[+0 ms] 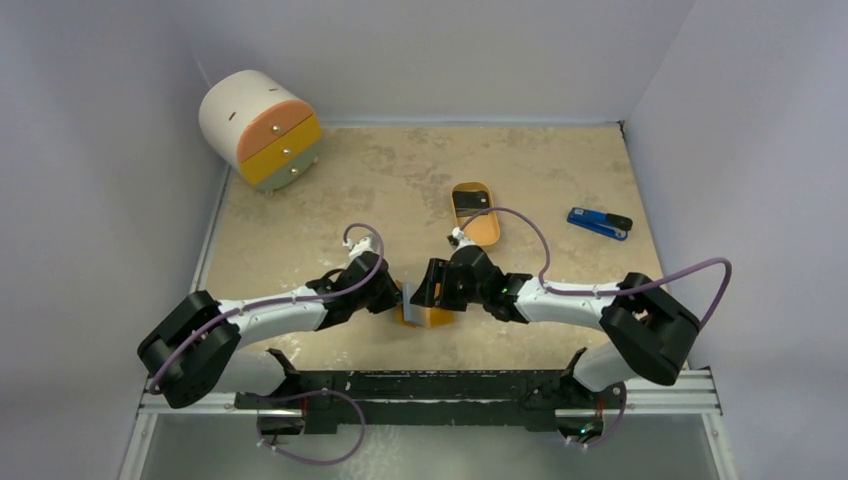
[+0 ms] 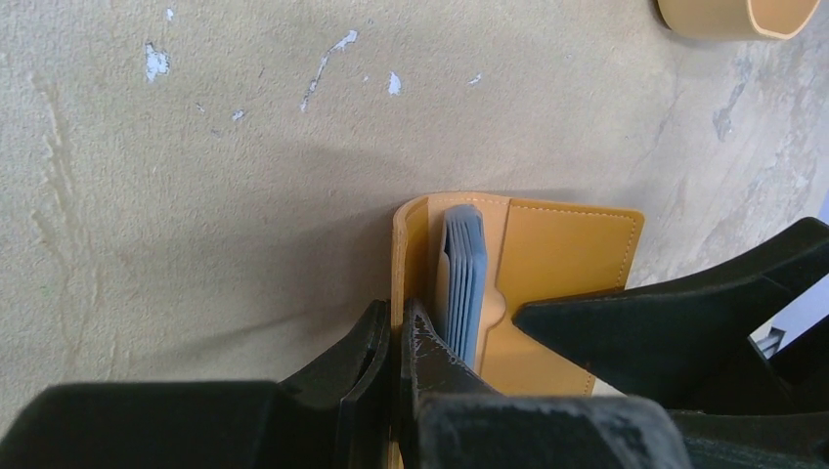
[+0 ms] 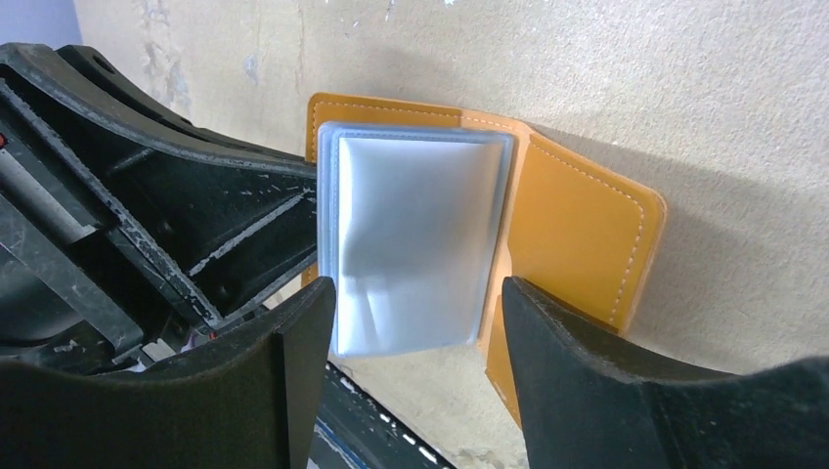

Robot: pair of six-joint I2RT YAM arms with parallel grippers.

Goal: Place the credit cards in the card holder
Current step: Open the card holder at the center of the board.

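Observation:
The card holder (image 1: 428,317) lies open near the table's front, orange-tan with pale blue-grey sleeves (image 2: 464,278) standing up inside. My left gripper (image 2: 399,327) is shut on its left cover, one finger on each side of the leather. My right gripper (image 3: 418,303) is open, its fingers (image 3: 557,342) straddling the lower edge of the sleeves (image 3: 415,234) without touching them. The other orange cover (image 3: 577,225) lies flat to the right. A dark credit card (image 1: 470,200) rests in the orange oval tray (image 1: 488,228), apart from both grippers.
A blue-and-black gadget (image 1: 600,222) lies at the right of the table. A round white drawer unit (image 1: 262,130) with orange and yellow fronts stands at the back left. Grey walls close in three sides. The mounting rail (image 1: 430,385) runs along the near edge.

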